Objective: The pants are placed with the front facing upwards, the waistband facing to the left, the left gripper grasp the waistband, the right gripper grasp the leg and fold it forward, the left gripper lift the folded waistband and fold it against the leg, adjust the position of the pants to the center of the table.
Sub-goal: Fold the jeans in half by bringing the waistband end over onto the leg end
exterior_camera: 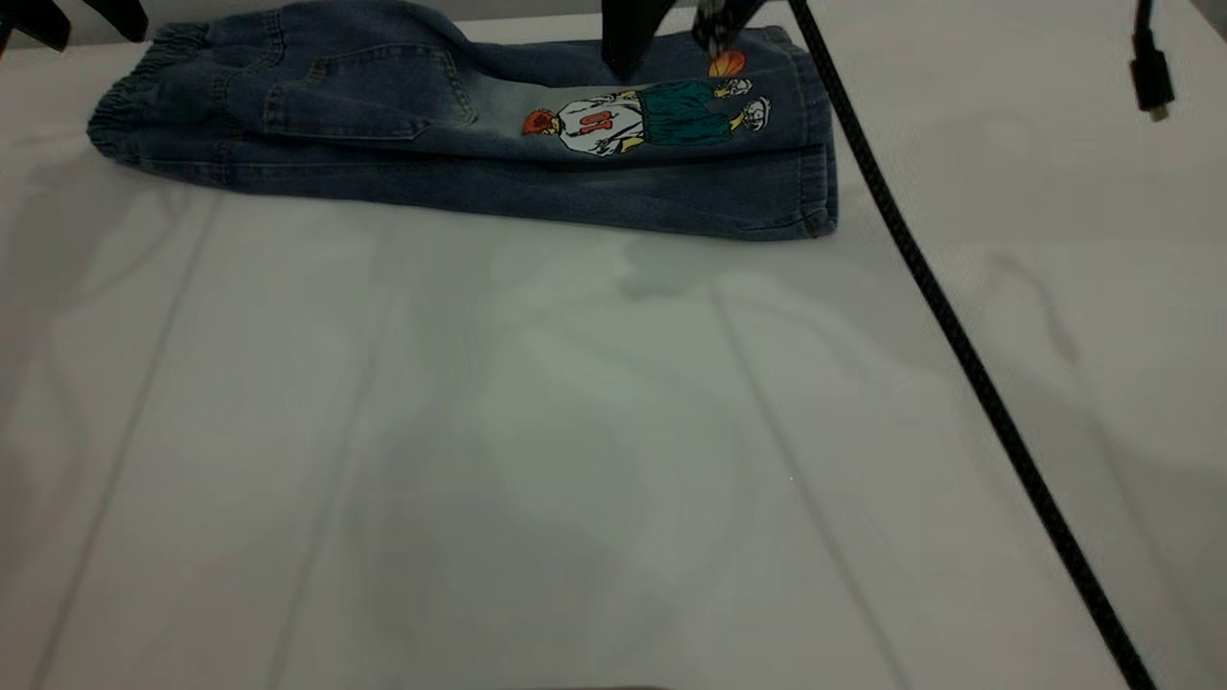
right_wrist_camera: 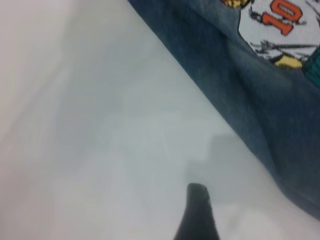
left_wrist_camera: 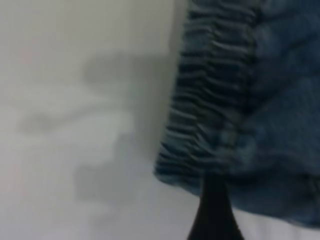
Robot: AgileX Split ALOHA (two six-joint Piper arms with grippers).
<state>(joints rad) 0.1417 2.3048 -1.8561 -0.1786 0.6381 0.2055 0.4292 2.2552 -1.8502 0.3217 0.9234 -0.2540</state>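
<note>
the pants (exterior_camera: 460,134) lie at the far edge of the table (exterior_camera: 575,460), already folded lengthwise so one leg sits on the other, back pocket and a cartoon basketball-player print (exterior_camera: 652,117) facing up. waistband (exterior_camera: 134,96) is at the exterior view's left end, cuffs at the right, so the first fold looks done. left gripper (exterior_camera: 67,19) sits at the top-left frame edge, just above and beside the waistband; the left wrist view shows one black finger (left_wrist_camera: 215,210) right at the gathered elastic, not clearly clamped, so whether its jaws are apart or together can't be told. right gripper (exterior_camera: 671,29) hangs over the leg end near the orange ball emblem (exterior_camera: 727,64); the right wrist view shows one fingertip (right_wrist_camera: 197,210) over bare table beside the denim edge, holding nothing visible, jaw state can't be told either. judging from this: the waistband-to-leg fold is still to do, then the shift to table centre, since the pants sit well off centre toward the far side.
</note>
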